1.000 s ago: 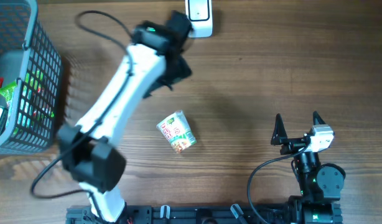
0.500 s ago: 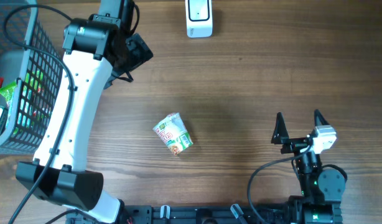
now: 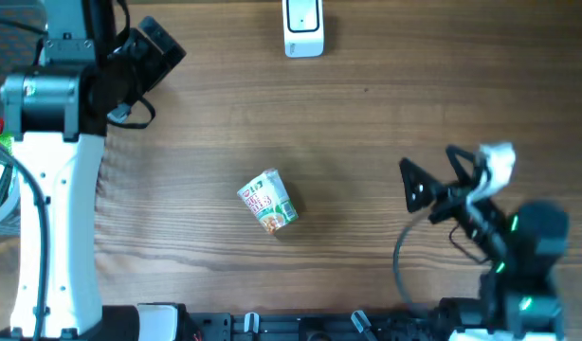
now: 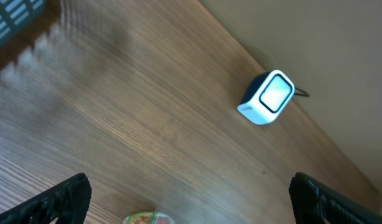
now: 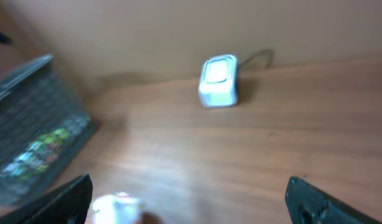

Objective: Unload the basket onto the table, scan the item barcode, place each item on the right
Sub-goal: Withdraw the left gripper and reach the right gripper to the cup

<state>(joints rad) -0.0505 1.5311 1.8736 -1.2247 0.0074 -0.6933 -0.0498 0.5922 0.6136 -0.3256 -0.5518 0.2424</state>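
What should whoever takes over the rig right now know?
Left gripper: open, empty, over the far left of the brown wooden table.
Right gripper: open, empty, at the near right.
White and green paper noodle cup: lying on its side mid-table, touched by neither gripper.
White box-shaped barcode scanner: at the far edge, well apart from the cup.
Done: nothing visible; the cup is not yet picked up.
Left: grasp the cup and present its barcode to the scanner.

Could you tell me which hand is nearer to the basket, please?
Left. The left hand is just to the right of the basket; the right hand is far across on the opposite side.
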